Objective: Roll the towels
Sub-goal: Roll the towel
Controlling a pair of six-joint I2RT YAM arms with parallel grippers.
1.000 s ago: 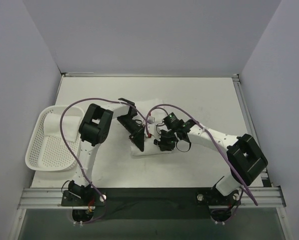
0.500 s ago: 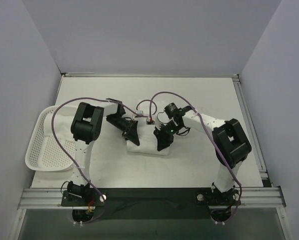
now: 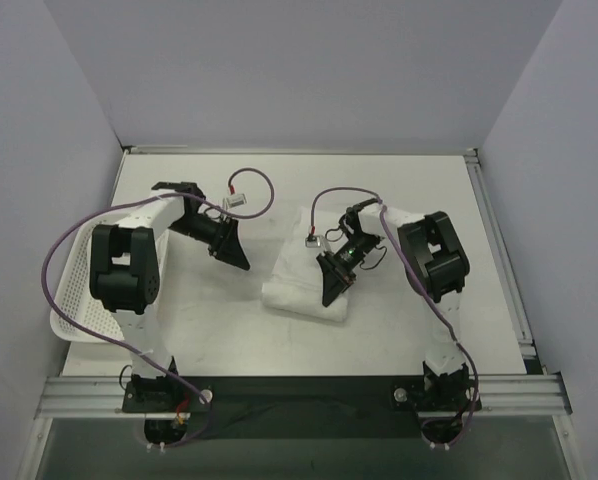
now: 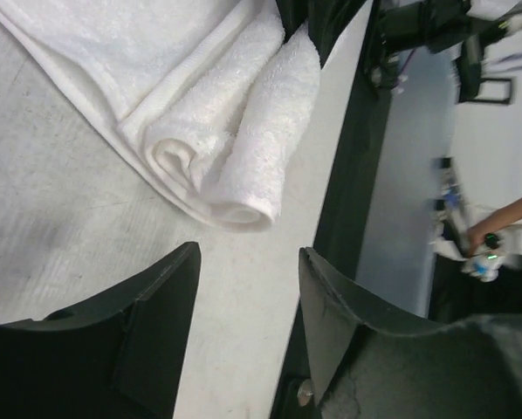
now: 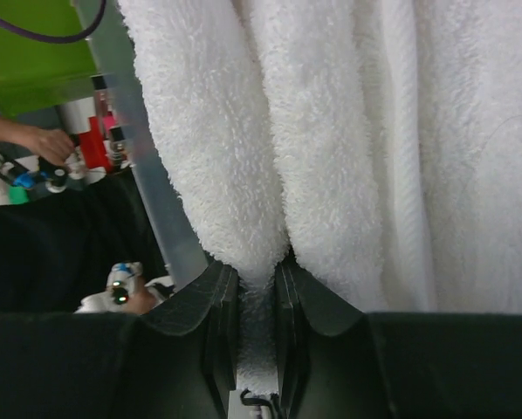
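One white terry towel [image 3: 301,283] lies mid-table, its near edge turned into a loose roll [image 4: 235,157]. My left gripper [image 3: 239,260] hangs to the left of it, apart from the cloth. Its jaws stand open over bare table [image 4: 248,255] with nothing between them. My right gripper [image 3: 329,292] sits on the towel's right end, shut on a fold of the roll. In the right wrist view the towel [image 5: 331,131] fills the middle and right of the frame and a pinch of it is squeezed between the fingers [image 5: 257,275].
A white perforated basket [image 3: 71,300] stands at the table's left edge, partly behind my left arm. The table's front edge with its metal rail [image 3: 299,385] runs just below the towel. Purple cables loop above both wrists.
My left gripper has opened, let go of the towel and swung away to the left. The right gripper keeps its pinch. The towel's near edge now lies further rolled.
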